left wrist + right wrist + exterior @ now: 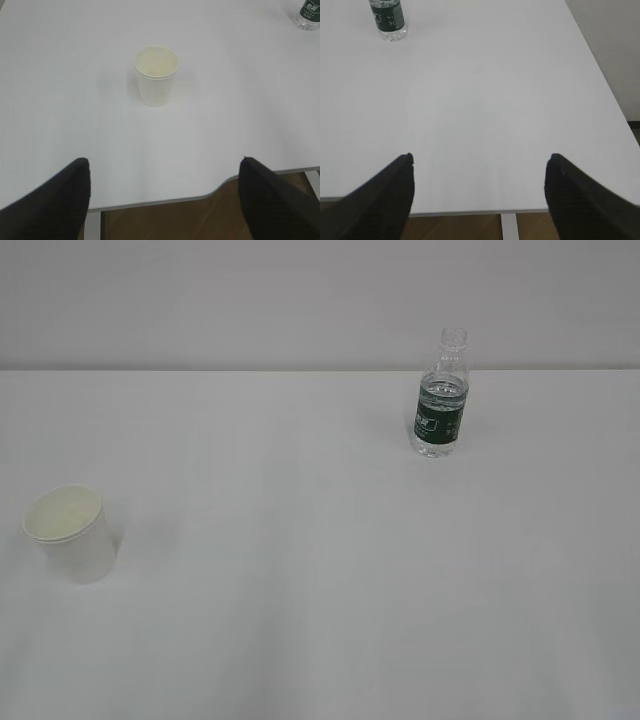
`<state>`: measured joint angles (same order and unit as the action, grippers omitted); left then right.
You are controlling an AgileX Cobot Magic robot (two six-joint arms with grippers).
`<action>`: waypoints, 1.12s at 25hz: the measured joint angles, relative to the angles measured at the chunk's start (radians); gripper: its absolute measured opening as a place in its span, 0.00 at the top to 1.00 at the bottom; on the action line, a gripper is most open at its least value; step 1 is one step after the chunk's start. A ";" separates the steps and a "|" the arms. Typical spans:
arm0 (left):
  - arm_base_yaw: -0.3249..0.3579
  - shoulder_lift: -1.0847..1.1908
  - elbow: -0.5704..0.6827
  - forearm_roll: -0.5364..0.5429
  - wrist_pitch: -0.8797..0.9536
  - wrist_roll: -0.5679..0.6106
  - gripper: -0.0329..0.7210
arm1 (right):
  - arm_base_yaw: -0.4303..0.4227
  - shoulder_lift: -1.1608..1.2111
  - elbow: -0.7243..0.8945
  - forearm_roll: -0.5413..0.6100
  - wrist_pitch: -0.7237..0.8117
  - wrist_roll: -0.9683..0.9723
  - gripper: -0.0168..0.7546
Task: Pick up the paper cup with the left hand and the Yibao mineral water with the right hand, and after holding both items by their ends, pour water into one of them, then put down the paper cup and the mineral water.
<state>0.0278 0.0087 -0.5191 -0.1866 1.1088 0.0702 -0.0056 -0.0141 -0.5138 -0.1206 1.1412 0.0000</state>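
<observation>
Paper cup [156, 75] upright on the white tabletop [225, 125], mouth up, inside looks empty; it sits ahead of the left gripper [165, 192], near the centreline of the spread jaws, well apart from them.
Yibao mineral water [388, 19] upright, cap appears off, partly full; ahead and well to the left of the right gripper [479, 187], not in line with it.
Both grippers wide open, holding nothing, well above the near tabletop edge.

Risks, as judged:
- cup is light and thin-walled; a jaw touching one side first could tip or slide it; a hard squeeze could crush the rim;
- bottle is open; an off-centre approach from this offset could knock it over and spill;
- ribbed clear plastic may slip if gripped loosely.
</observation>
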 joint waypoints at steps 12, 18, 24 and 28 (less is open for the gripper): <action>-0.001 0.029 -0.036 -0.027 -0.019 0.000 0.07 | 0.000 -0.002 -0.059 0.007 -0.015 -0.005 0.18; -0.002 0.033 -0.042 -0.043 -0.070 0.000 0.08 | 0.000 -0.002 -0.064 0.024 -0.042 -0.007 0.18; -0.002 0.033 -0.042 -0.087 -0.133 0.000 0.09 | 0.000 -0.002 -0.079 0.039 -0.097 -0.007 0.18; -0.002 0.033 -0.042 -0.097 -0.174 0.000 0.10 | 0.000 -0.002 -0.081 0.045 -0.143 -0.007 0.18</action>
<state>0.0255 0.0421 -0.5610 -0.2837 0.9343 0.0702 -0.0056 -0.0163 -0.5943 -0.0754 0.9979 -0.0068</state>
